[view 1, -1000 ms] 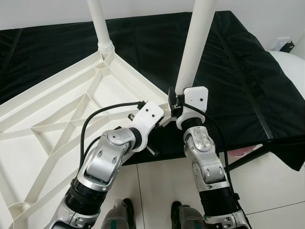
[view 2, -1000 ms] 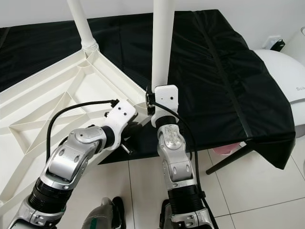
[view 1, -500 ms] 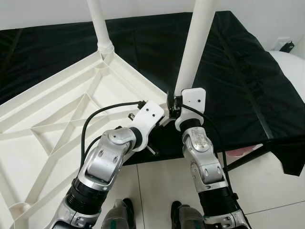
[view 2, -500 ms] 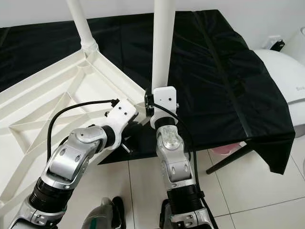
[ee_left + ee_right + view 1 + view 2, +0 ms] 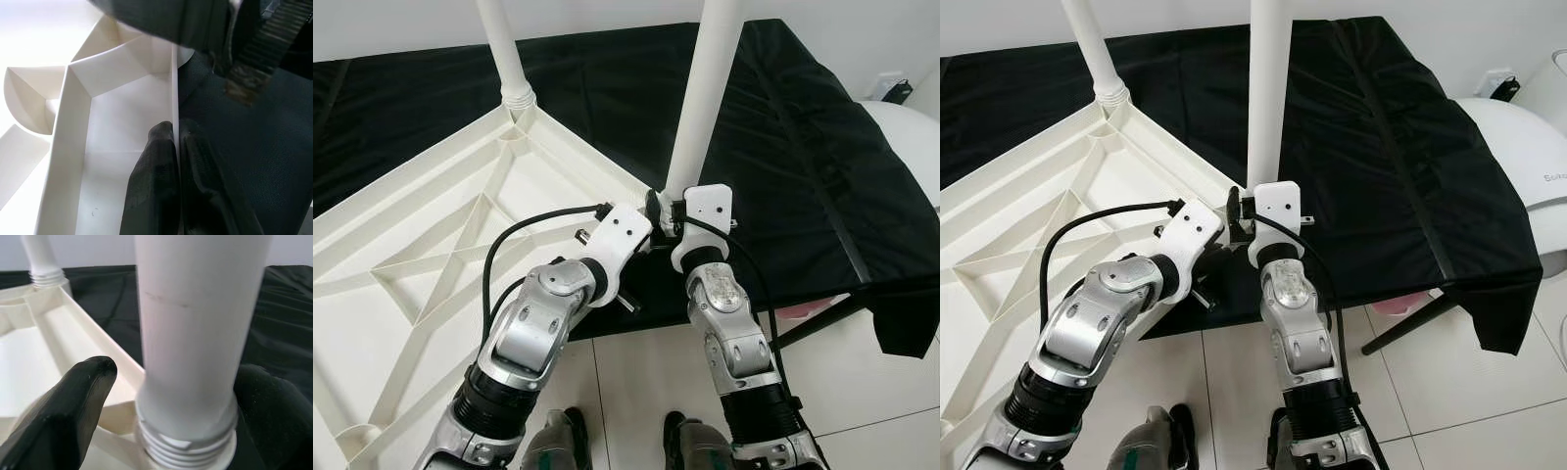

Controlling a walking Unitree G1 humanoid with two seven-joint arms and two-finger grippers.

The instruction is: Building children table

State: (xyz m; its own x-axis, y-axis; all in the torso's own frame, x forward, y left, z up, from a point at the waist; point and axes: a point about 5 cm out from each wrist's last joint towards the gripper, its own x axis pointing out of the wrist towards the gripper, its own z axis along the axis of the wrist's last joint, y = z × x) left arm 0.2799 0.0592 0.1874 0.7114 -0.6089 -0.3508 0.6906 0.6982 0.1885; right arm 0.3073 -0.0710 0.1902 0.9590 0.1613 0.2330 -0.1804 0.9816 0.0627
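Table top [image 5: 421, 245], white plastic with ribbed underside facing up, lies upside down on a surface draped in black cloth [image 5: 783, 127]. One white leg [image 5: 499, 49] stands screwed in at the far corner. A second leg [image 5: 700, 108] stands upright at the near corner, its threads partly showing above the socket. The right gripper [image 5: 166, 396] has a finger on each side of this leg's base; whether they press it is unclear. The left gripper [image 5: 173, 161] pinches the table's thin rim. Best approach, likely: keep the leg vertical while turning, with the rim held steady.
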